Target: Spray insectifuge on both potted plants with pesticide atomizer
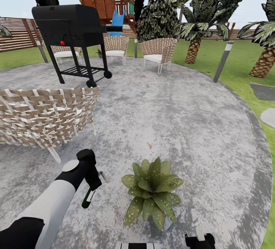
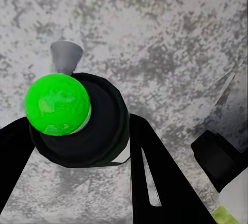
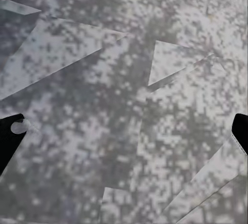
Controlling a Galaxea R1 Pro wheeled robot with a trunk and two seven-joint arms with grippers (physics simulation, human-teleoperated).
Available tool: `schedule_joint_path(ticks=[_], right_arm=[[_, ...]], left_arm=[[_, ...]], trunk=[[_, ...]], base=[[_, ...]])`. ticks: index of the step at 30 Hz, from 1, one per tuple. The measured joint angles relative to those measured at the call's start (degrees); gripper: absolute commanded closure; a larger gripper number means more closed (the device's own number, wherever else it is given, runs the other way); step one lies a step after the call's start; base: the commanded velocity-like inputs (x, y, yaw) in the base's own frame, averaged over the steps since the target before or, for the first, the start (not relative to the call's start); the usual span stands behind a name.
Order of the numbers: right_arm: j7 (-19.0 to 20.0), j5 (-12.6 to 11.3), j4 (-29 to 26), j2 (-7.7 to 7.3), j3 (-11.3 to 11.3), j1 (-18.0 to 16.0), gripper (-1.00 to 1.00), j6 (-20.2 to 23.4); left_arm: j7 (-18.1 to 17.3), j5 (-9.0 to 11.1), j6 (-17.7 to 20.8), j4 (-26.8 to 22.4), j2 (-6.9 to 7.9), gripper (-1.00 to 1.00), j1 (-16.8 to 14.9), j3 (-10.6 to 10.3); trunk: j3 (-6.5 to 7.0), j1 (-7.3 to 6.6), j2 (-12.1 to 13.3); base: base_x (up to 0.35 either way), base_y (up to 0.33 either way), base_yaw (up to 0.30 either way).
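- The left claw [image 1: 91,187] hangs low over the round mottled grey stone patio [image 1: 198,126], its fingers closed around the slim dark green spray bottle with a pale grey trigger head [image 1: 88,197], which dangles tilted beneath it, base toward the stone.
- In the left wrist view the bottle [image 2: 77,121] sits clamped between the two black fingers [image 2: 155,177]; its bright green round end faces the camera and the grey nozzle pokes out past it toward the patio.
- Just beside the bottle, toward the robot's right, stands one low potted plant, a rosette of broad pointed green leaves with pale speckles [image 1: 151,191], on the patio; its pot is hidden under the leaves.
- The right claw [image 1: 199,240] shows at the bottom edge of the head view, near the plant; in the right wrist view its black fingertips [image 3: 10,136] stand far apart at either edge, with nothing between them but patio stone and sharp leaf-like shadows.
- A woven beige wicker chair [image 1: 46,117] stands on the left of the patio, close to the left arm.
- Farther back are a black barbecue grill on wheels [image 1: 72,31], more wicker chairs [image 1: 158,52], a wooden play tower with a blue slide [image 1: 110,0], palm trees [image 1: 194,38] on the green lawn [image 1: 236,57], and a brown slatted fence [image 1: 15,33].
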Motion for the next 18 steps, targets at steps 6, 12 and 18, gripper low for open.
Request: schedule_joint_path(ticks=[6,12,18], right_arm=[[-0.02,0.00,-0.03,-0.08,0.00,0.01,-1.00,-0.01],[-0.01,0.00,-0.05,-0.08,0.00,0.01,-1.00,-0.01],[0.00,0.00,-0.03,-0.07,0.00,-0.01,-1.00,0.00]], left_arm=[[0.03,0.06,0.02,0.56,0.00,1.00,0.06,-0.13],[0.02,0.03,0.02,0.17,0.00,1.00,0.06,-0.13],[-0.01,-0.17,0.00,0.03,0.21,1.00,0.08,0.33]], trunk=[[0.00,0.01,0.00],[0.00,0.03,0.00],[0.00,0.03,0.00]], base=[[-0.045,-0.258,0.018],[-0.224,-0.218,0.024],[-0.265,-0.198,0.250]])
